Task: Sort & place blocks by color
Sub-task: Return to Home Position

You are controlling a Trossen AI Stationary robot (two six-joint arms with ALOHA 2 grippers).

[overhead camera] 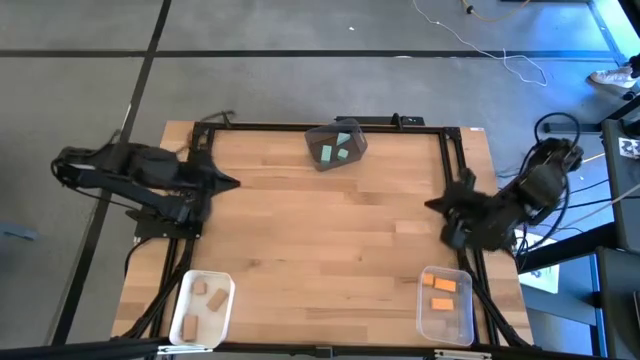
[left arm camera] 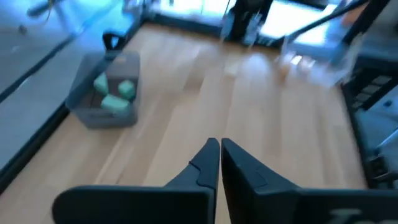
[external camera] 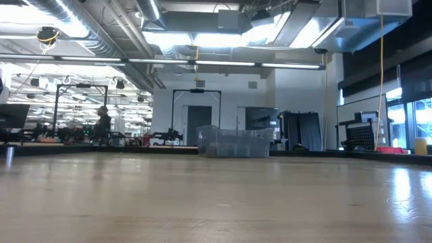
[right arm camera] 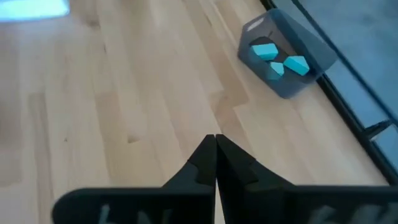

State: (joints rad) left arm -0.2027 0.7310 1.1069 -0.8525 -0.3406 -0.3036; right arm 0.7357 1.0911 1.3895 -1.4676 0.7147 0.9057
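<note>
Three teal-green blocks (overhead camera: 338, 149) lie in the dark grey bin (overhead camera: 352, 134) at the table's far middle. Tan wood blocks (overhead camera: 204, 297) lie in the white bin (overhead camera: 186, 320) at the near left. Orange blocks (overhead camera: 442, 293) lie in the clear bin (overhead camera: 428, 322) at the near right. My left gripper (overhead camera: 234, 183) is shut and empty at the table's left edge, raised above the wood. My right gripper (overhead camera: 432, 204) is shut and empty at the right edge. The wrist views show each pair of fingertips closed together, the left gripper (left arm camera: 219, 144) and the right gripper (right arm camera: 215, 138).
A black frame (overhead camera: 330, 125) runs along the table's far edge and down both sides. The wooden table top (overhead camera: 320, 240) between the three bins is bare. Cables lie on the floor beyond the far right corner.
</note>
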